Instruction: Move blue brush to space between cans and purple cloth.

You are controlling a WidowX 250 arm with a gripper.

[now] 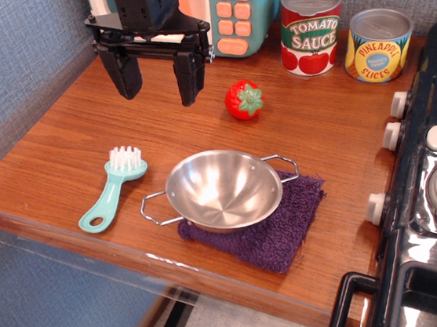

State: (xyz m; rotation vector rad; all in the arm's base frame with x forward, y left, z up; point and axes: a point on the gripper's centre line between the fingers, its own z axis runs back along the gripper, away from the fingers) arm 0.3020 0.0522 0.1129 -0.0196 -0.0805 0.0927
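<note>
Lying on wood counter [81,139], blue brush [113,188], grey wall [1,54] behind

Cans [346,34] read "Tomato Sauce" and "Pineapple Slices".

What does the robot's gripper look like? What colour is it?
The gripper is all black. It has two chunky flat fingers hanging from a wide black bar, under a boxy black body. A thin black cable loops near the top. No markings show.
</note>
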